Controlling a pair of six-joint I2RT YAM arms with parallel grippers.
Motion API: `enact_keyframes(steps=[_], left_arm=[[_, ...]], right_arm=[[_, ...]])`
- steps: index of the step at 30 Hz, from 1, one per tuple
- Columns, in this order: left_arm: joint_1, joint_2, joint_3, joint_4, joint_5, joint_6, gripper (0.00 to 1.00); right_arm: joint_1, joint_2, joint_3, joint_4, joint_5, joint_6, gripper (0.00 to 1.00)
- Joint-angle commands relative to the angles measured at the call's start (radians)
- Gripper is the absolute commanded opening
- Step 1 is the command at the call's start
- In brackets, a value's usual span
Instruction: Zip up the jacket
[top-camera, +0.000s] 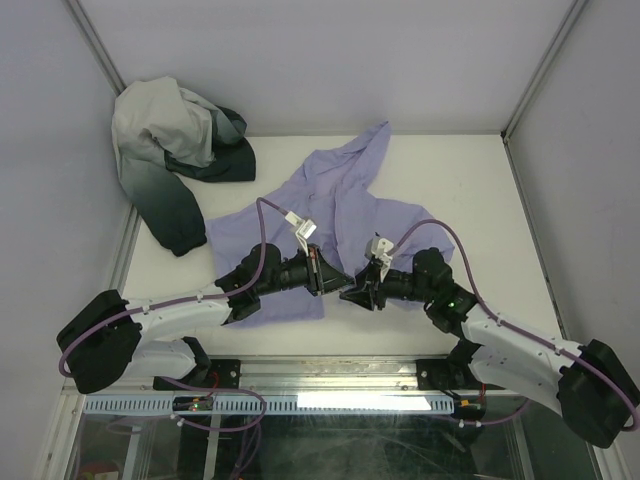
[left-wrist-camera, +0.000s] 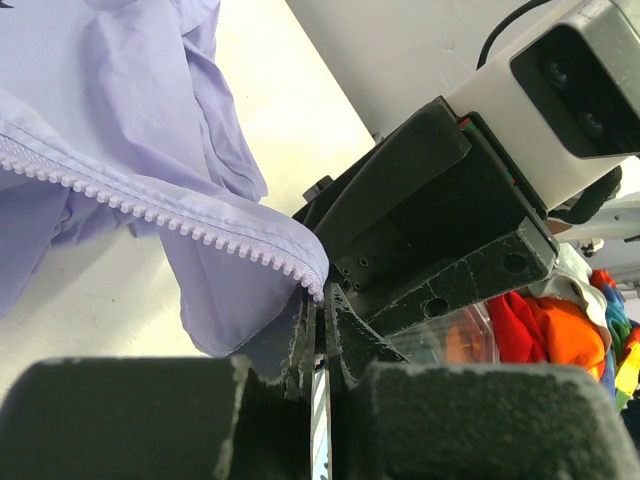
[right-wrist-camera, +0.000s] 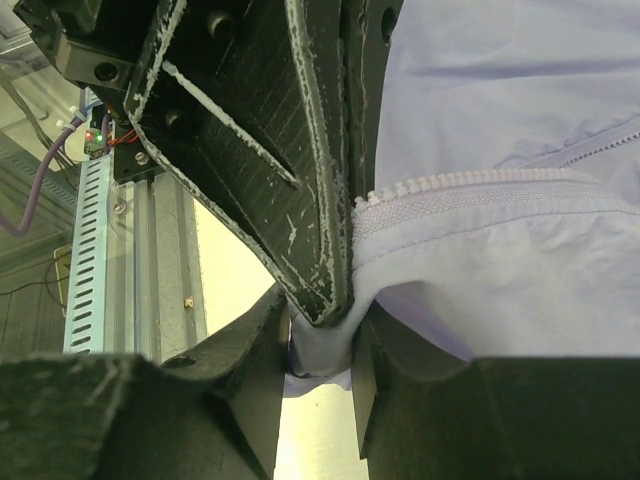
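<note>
Left wrist: left pincer (left-wrist-camera: 318, 335) on jacket (left-wrist-camera: 120, 110)

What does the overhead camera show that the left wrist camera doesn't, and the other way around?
Only the overhead view: the whole jacket spread on the table, and a white-and-green garment heaped in the far left corner. Only the left wrist view: the zipper teeth close up, running to the corner pinched in the left hand, plus bright orange cloth in the background. Both: the lavender jacket, with the right hand meeting the left at its hem.
</note>
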Motion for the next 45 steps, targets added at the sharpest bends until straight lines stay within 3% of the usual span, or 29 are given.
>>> enact_keyframes(steps=[1, 25, 29, 33, 36, 41, 45], left_arm=[[0.019, -0.006, 0.039, 0.010, 0.008, 0.026, 0.00], [0.038, -0.008, 0.066, -0.028, 0.009, 0.025, 0.00], [0.038, -0.010, 0.065, -0.030, 0.013, 0.024, 0.00], [0.038, -0.011, 0.064, -0.031, 0.015, 0.022, 0.00], [0.037, -0.009, 0.065, -0.028, 0.018, 0.019, 0.00], [0.038, -0.007, 0.068, -0.029, 0.021, 0.020, 0.00], [0.040, -0.012, 0.070, -0.040, 0.003, 0.025, 0.00]], right_arm=[[0.005, 0.006, 0.062, 0.018, -0.070, -0.021, 0.31], [0.004, 0.041, 0.102, -0.080, -0.101, -0.052, 0.29], [0.004, 0.038, 0.099, -0.083, -0.089, -0.058, 0.37], [0.004, 0.042, 0.099, -0.072, -0.081, -0.054, 0.37], [0.005, 0.047, 0.099, -0.063, -0.074, -0.049, 0.31], [0.004, 0.059, 0.100, -0.062, -0.070, -0.047, 0.08], [0.004, 0.076, 0.110, -0.079, -0.082, -0.050, 0.00]])
